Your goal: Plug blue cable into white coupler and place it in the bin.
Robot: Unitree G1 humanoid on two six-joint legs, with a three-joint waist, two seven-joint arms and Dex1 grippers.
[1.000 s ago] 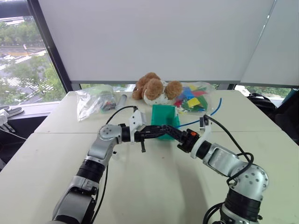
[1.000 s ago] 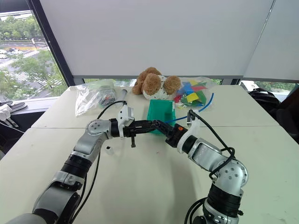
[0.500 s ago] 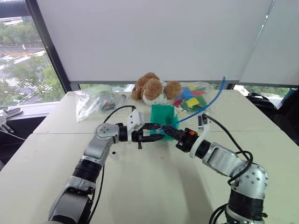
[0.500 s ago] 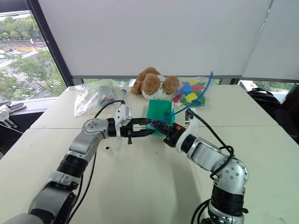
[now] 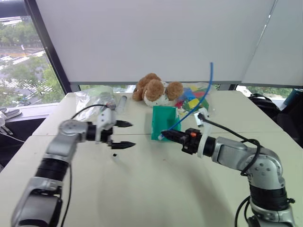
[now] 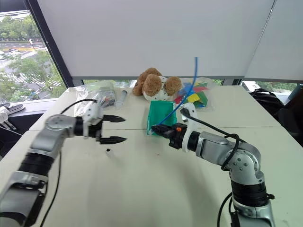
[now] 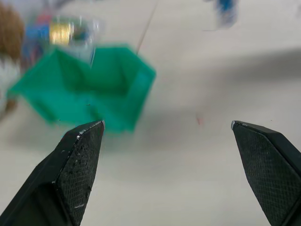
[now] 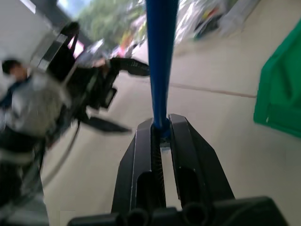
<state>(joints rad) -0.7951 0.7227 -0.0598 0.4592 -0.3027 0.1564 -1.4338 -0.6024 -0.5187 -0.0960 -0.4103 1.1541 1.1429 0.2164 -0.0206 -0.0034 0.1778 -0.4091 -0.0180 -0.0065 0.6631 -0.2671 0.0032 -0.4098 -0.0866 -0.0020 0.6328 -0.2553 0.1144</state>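
My right gripper [image 5: 163, 135] is shut on one end of the blue cable [image 5: 211, 71], just in front of the teal bin [image 5: 163, 120]. The cable rises from the fingers and curves up over the bin, its free end in the air. In the right wrist view a tiny pale piece [image 8: 163, 142] sits at the gripped end of the cable [image 8: 160, 56]; I cannot tell whether it is the white coupler. My left gripper [image 5: 133, 134] hangs wide open and empty to the left of the bin, apart from the right gripper, with the bin [image 7: 84, 89] ahead of it.
A brown plush dog [image 5: 154, 90] lies behind the bin, beside a clear bag of coloured pieces [image 5: 194, 97]. Another clear bag [image 5: 94, 101] lies at the back left. A small speck-like object [image 5: 114, 155] rests on the table under the left gripper.
The left gripper opened and swung away to the left from the right gripper. The right gripper rolled, and the blue cable swung up from a low slant to stand nearly upright.
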